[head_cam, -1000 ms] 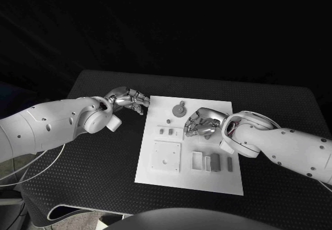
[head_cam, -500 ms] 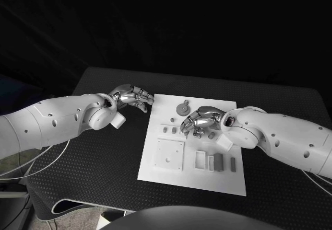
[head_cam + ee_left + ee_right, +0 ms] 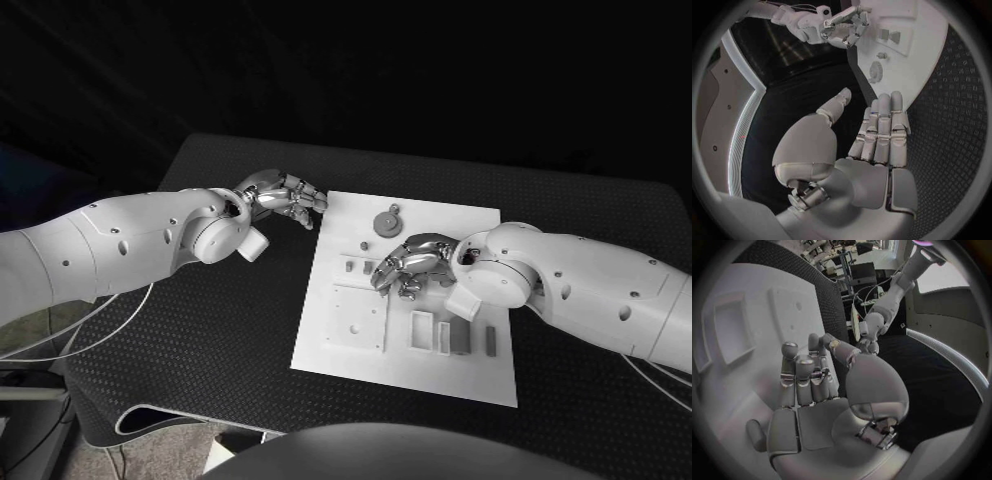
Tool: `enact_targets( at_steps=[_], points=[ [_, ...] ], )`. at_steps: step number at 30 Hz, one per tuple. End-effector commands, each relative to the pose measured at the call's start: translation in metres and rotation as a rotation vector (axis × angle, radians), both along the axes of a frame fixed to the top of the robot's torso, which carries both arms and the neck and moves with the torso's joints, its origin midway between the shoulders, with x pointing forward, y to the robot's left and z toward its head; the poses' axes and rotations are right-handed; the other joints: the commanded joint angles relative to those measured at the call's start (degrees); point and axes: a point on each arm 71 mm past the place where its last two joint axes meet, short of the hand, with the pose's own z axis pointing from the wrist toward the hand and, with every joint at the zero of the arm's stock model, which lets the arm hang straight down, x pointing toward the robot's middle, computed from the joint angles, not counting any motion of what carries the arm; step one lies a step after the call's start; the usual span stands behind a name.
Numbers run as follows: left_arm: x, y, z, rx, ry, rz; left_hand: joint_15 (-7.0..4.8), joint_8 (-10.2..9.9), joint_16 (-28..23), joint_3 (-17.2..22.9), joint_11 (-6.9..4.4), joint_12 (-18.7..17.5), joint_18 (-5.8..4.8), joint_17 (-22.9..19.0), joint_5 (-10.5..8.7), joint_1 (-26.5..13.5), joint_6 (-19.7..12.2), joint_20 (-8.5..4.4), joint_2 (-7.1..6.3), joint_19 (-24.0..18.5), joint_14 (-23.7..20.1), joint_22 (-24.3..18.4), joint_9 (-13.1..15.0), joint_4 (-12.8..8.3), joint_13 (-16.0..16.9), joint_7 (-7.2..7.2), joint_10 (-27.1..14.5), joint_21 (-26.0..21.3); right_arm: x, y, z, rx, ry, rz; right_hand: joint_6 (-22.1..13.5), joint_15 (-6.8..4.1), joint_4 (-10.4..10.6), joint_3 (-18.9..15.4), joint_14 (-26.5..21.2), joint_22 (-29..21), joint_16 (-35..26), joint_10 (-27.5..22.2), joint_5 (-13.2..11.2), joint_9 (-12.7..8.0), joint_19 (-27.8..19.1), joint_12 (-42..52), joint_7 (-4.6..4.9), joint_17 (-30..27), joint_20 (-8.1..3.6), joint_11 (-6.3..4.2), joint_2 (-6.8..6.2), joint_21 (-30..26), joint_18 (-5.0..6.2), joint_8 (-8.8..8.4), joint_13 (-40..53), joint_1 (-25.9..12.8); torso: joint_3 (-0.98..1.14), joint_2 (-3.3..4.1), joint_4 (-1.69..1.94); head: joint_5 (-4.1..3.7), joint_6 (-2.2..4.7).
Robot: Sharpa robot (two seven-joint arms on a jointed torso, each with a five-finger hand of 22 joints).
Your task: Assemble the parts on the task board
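My right hand (image 3: 411, 263) hovered over the middle of the flat white task board (image 3: 411, 365), fingers loosely curled, holding a small part, hiding small parts beneath. My left hand (image 3: 283, 196) hung empty, fingers extended, beside the board's far corner, above the textured black tabletop (image 3: 216, 350). A round toothed gear (image 3: 388, 225) lay nearby.

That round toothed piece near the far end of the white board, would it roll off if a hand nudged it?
Probably not: the gear lies flat on the task board, so it should slide rather than roll. It looks small, stiff and probably light. Lying that flat, it could be awkward to pinch.
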Motion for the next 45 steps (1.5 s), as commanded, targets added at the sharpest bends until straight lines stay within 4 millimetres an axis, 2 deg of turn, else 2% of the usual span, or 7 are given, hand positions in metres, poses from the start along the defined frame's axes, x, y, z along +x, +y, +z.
enact_targets(
  at_steps=[1,6,15,26,35,41,45],
  points=[
    [0.001,-0.001,0.001,-0.004,-0.009,-0.002,-0.01,0.3,0.2,-0.2,0.07,-0.1,0.91,0.1,-0.19,0.1,-0.2,-0.13,0.17,0.4,0.5,-0.1,-0.1,0.0,-0.1,0.40,-0.3,-0.1,-0.005,0.001,-0.007,-0.035,0.052,0.024,-0.3,-0.03,0.2,0.0,-0.3,1.2,0.3,-0.2,0.2,0.1,-0.3,-0.1,0.15,0.1,-0.16,0.06,1.02,0.0,1.79,0.39,0.1,0.4,0.07,0.05,-0.01,0.36,-0.38],
    [0.000,-0.003,0.001,-0.005,-0.008,-0.005,-0.01,0.3,0.2,-0.2,0.07,-0.1,0.91,0.1,-0.19,0.0,-0.2,-0.13,0.17,0.4,0.5,-0.1,-0.1,0.0,-0.1,0.41,-0.3,-0.1,-0.006,0.003,-0.008,-0.053,0.042,0.038,-0.3,-0.02,0.2,0.1,-0.3,1.2,0.3,-0.3,0.2,0.2,-0.4,-0.1,0.15,0.1,-0.15,0.07,1.06,0.1,1.79,0.39,0.1,0.4,0.06,0.03,-0.13,0.65,-0.72],
    [0.000,-0.002,0.001,-0.004,-0.008,-0.004,-0.01,0.3,0.2,-0.2,0.07,-0.1,0.91,0.1,-0.19,0.0,-0.2,-0.13,0.17,0.4,0.5,-0.1,-0.1,0.0,-0.1,0.41,-0.3,-0.1,-0.010,0.006,-0.011,-0.082,0.036,0.077,-0.4,0.00,0.2,0.0,-0.4,1.2,0.3,-0.3,0.2,0.3,-0.4,-0.2,0.16,0.1,-0.14,0.09,1.09,0.1,1.79,0.40,0.1,0.4,0.07,0.03,-0.12,0.87,-1.10],
    [0.000,-0.003,0.001,-0.005,-0.008,-0.004,-0.01,0.3,0.2,-0.1,0.07,-0.1,0.92,0.1,-0.19,0.0,-0.2,-0.13,0.16,0.4,0.5,-0.1,-0.1,0.0,-0.1,0.42,-0.3,-0.1,-0.013,0.011,-0.016,-0.137,0.004,0.120,-0.5,0.01,0.2,0.0,-0.5,1.3,0.3,-0.3,0.2,0.4,-0.5,-0.2,0.14,0.2,-0.13,0.10,1.08,0.2,1.79,0.42,0.1,0.4,0.01,0.01,-0.10,0.94,-1.10],
    [0.000,-0.002,0.001,-0.004,-0.007,-0.004,-0.01,0.3,0.2,-0.1,0.08,-0.1,0.92,0.1,-0.19,0.0,-0.2,-0.13,0.16,0.4,0.5,-0.1,-0.1,0.0,-0.1,0.42,-0.3,-0.1,-0.012,0.014,-0.020,-0.157,-0.015,0.120,-0.6,0.02,0.2,0.0,-0.5,1.3,0.4,-0.3,0.2,0.5,-0.6,-0.2,0.14,0.2,-0.12,0.10,1.11,0.2,1.79,0.44,0.2,0.4,0.02,0.02,0.06,1.08,-1.10],
    [0.000,-0.002,0.001,-0.004,-0.007,-0.004,-0.01,0.3,0.2,-0.1,0.08,-0.1,0.92,0.1,-0.19,0.0,-0.2,-0.13,0.16,0.4,0.5,-0.1,-0.1,0.0,-0.1,0.42,-0.3,-0.1,-0.011,0.014,-0.020,-0.162,-0.019,0.116,-0.6,0.02,0.2,0.0,-0.5,1.3,0.4,-0.3,0.2,0.5,-0.6,-0.2,0.14,0.2,-0.12,0.10,1.11,0.3,1.79,0.46,0.2,0.4,-0.02,0.02,-0.06,1.21,-1.10],
    [0.000,-0.003,0.001,-0.005,-0.007,-0.005,-0.01,0.3,0.2,-0.1,0.08,-0.1,0.92,0.1,-0.19,0.0,-0.2,-0.12,0.15,0.4,0.5,-0.1,-0.1,0.0,-0.1,0.43,-0.3,-0.1,-0.010,0.014,-0.021,-0.170,-0.025,0.110,-0.6,0.02,0.2,0.0,-0.5,1.3,0.4,-0.3,0.2,0.6,-0.6,-0.2,0.14,0.2,-0.12,0.10,1.10,0.3,1.79,0.47,0.2,0.4,0.04,0.03,-0.09,1.25,-1.10]
  ],
)
